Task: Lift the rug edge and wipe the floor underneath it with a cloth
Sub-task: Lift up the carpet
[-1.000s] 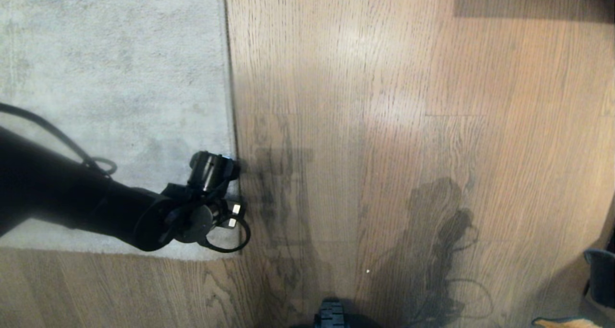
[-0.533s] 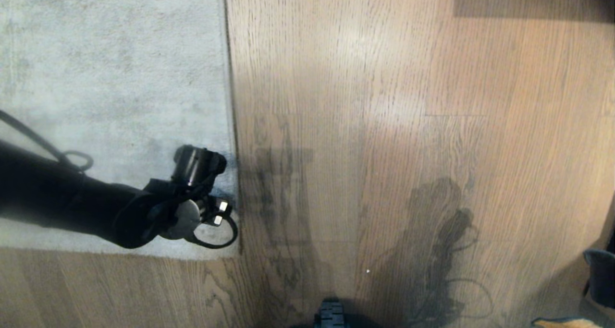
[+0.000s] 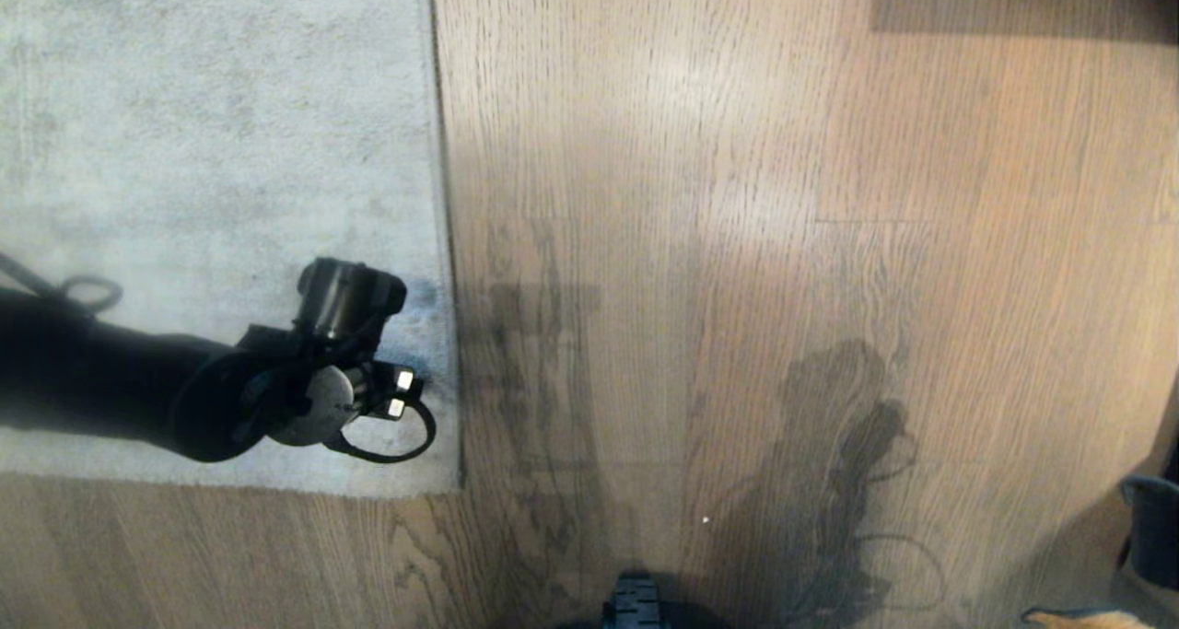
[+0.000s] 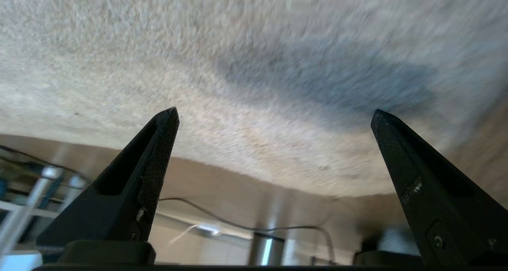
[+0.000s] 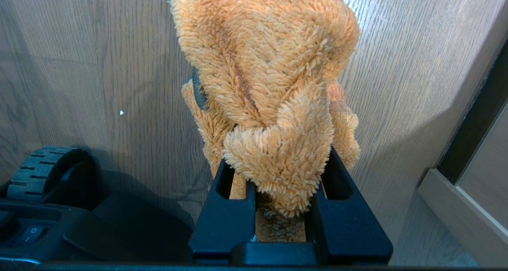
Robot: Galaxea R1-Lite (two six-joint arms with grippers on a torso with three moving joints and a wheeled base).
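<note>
The right gripper [image 5: 278, 207], nearest, has its jaws clamped on the orange cloth [image 5: 270, 84], which hangs above the floor [image 3: 737, 242]. Farther out, the left gripper [image 4: 274, 116] hovers over the grey rug [image 3: 212, 150] with its 2 fingers [image 4: 154, 160] spread wide and nothing between them, just beside the rug edge [image 3: 444, 196], which lies flat.

Rug edge [image 3: 444, 205] lies flat, running vertically left of centre, on brown plank floor [image 3: 737, 242]; fuzzy orange cloth [image 5: 270, 84] hangs bunched.
</note>
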